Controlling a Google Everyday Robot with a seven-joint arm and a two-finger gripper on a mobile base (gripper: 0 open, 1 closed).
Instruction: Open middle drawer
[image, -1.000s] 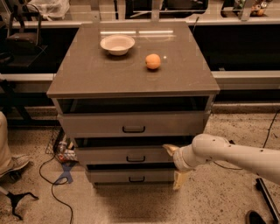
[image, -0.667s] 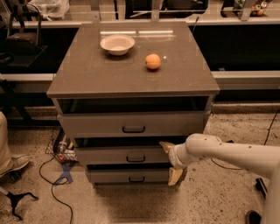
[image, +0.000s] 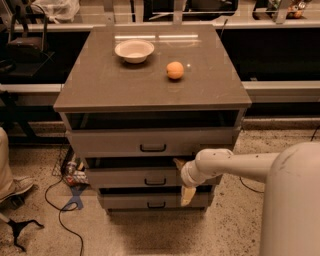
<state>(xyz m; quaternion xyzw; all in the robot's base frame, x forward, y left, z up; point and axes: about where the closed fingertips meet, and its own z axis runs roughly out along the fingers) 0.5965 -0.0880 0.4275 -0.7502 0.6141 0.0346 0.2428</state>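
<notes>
Right of the handle (image: 155, 181), the gripper (image: 183, 178) hovers spread-fingered at the middle drawer (image: 132, 177). It looks like the reaching stage; next, hook that handle and pull outward.

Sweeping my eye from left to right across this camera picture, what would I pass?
A person's shoe → black cable on the floor → white bowl → gripper, at the right part of the middle drawer → the robot's thick pale arm.
</notes>
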